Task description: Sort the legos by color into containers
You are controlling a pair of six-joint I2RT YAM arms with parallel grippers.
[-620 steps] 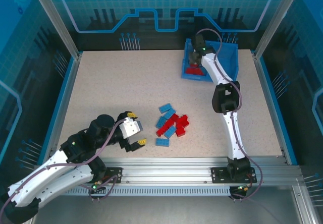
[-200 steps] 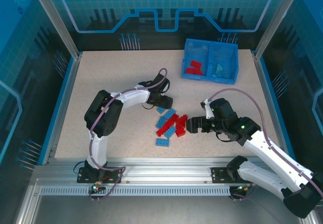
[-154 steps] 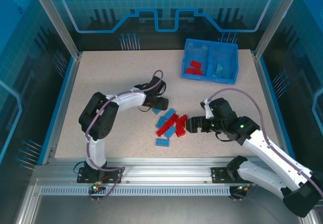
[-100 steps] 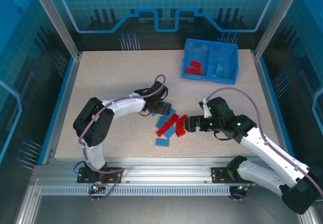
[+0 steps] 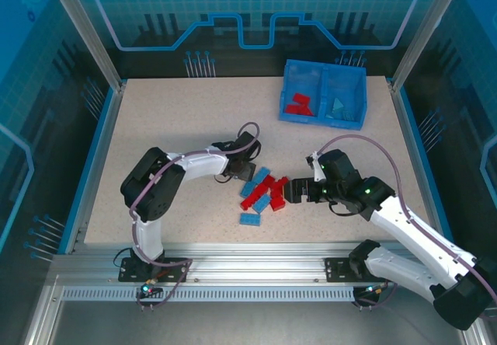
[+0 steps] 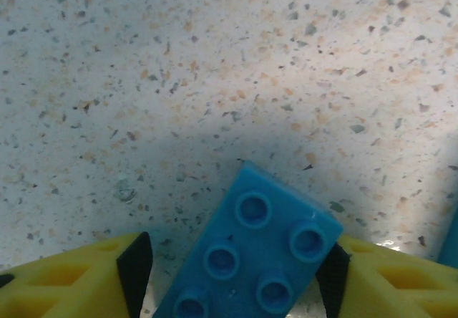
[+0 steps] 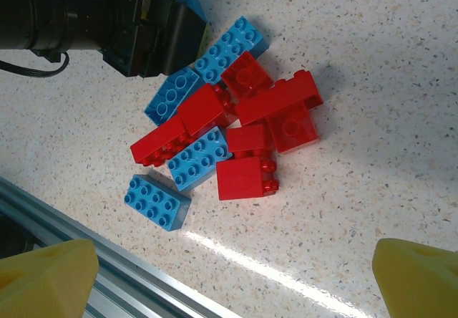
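red and blue legos (image 5: 264, 192), blue bin (image 5: 323, 116)

White arm links, black joints, purple cables, yellow claw fingers (image 6: 64, 278)

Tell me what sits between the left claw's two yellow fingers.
A light blue brick, studs up, fills the gap between the left claw's yellow fingers in the left wrist view, resting on the speckled table.

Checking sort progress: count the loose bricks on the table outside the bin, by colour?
Red bricks: 7
Blue bricks: 5, one of them between the left jaws
Total: 12
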